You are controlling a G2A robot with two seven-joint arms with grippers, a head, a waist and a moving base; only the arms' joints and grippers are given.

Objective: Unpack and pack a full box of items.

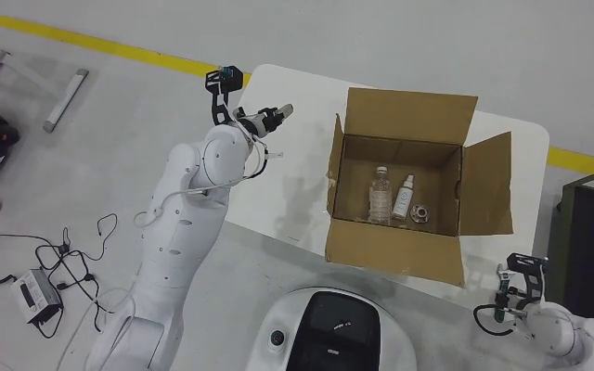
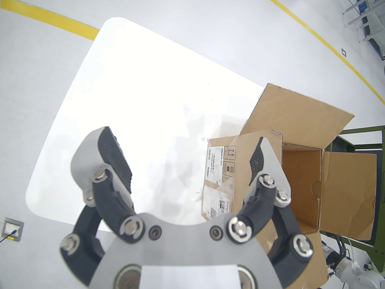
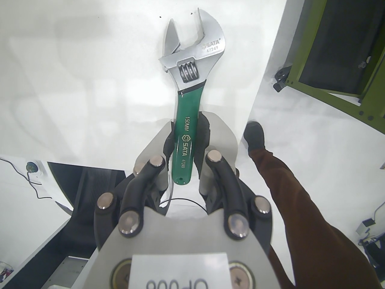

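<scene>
Your right gripper (image 3: pixel 186 133), nearest the robot by the near right corner of the table (image 1: pixel 297 167), is clenched on the green handle of the wrench (image 3: pixel 192 70). The grip sits low on the handle, so the steel head juts out ahead of the fingers, clear of them and easy to set down flat. Judged from that, the wrench is one item lifted out of the box (image 1: pixel 394 246) and on its way to a spot on the table. The box stands in the middle of the table's right half, all four flaps folded outward so that an arm can come straight down into it. On its floor, side by side near the centre, lie a clear bottle (image 1: pixel 380 195), a white spray (image 1: pixel 404 197) and a small round part (image 1: pixel 421 213); unpacking looks only partly done. Farthest out, over the table's far left edge and well apart from the box, your left gripper (image 2: pixel 186 157) hangs released, pads spread wide with nothing between them. It looks parked there to keep the way to the box free.
</scene>
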